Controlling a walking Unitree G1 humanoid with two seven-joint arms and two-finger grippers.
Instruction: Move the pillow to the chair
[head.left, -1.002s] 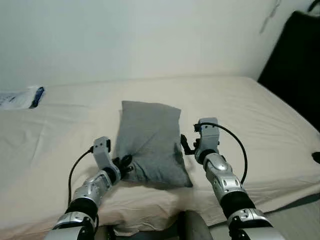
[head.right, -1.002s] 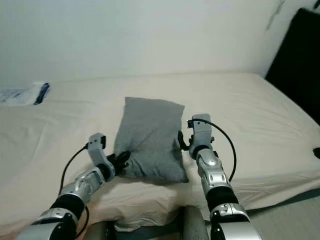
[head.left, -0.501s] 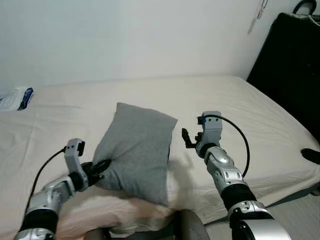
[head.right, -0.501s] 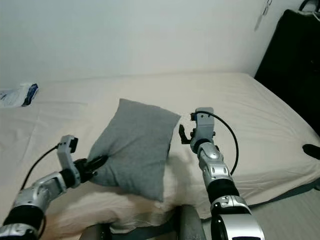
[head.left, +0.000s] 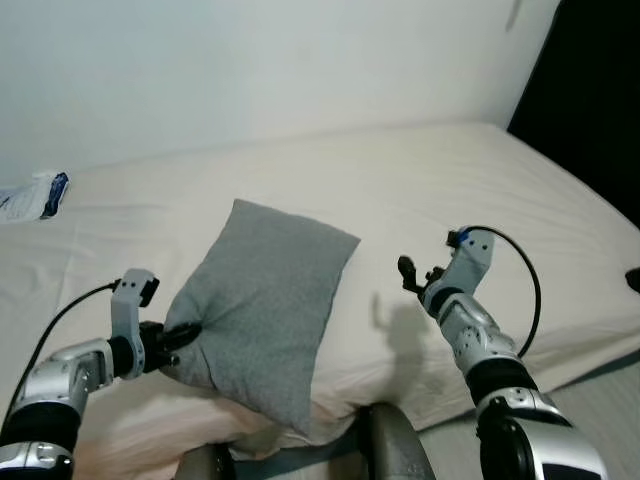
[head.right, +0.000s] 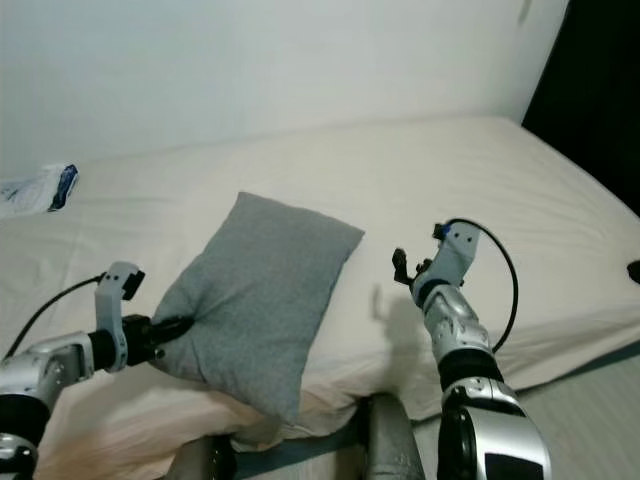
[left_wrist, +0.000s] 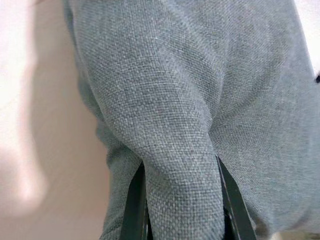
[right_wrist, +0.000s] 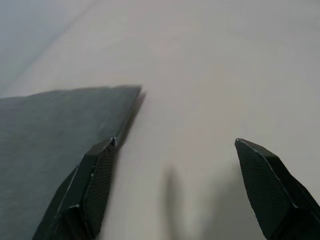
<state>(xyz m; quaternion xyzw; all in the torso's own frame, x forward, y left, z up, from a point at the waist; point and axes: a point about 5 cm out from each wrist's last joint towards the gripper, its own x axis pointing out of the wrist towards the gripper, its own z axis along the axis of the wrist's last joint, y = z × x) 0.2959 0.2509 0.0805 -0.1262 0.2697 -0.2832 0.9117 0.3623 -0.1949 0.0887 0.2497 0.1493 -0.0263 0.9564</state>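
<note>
— Start with what's closest. Which way does the pillow run?

— The grey pillow (head.left: 262, 305) lies slantwise on the bed (head.left: 420, 200). Its long axis goes from the near edge of the mattress, a little left of centre, up and away toward the robot's right, so the far corner points at the middle of the bed. Its near end hangs at the bed's front edge, bunched and lifted a bit.

— And the left hand?

— The left hand (head.left: 178, 336) sits at the pillow's left side, low down near that front end. Its two black fingers (left_wrist: 132, 210) are closed tight on a fold of the fabric (the wrist view shows a ridge of grey weave pinched between them). So the pillow stretches away from that hand, to its right and further back.

— The right hand?

— The right hand (head.left: 412, 275) is held above the sheet to the right of the pillow, well apart from it, fingers spread wide with nothing between them. From its wrist camera the pillow's corner (right_wrist: 60, 130) shows beyond one fingertip.

— Anything further off?

— A white and blue packet (head.left: 32, 195) lies at the far left of the bed, near the pale wall (head.left: 250, 70). A dark shape (head.left: 590, 100) stands past the bed's far right corner; I can't make out what it is.
</note>
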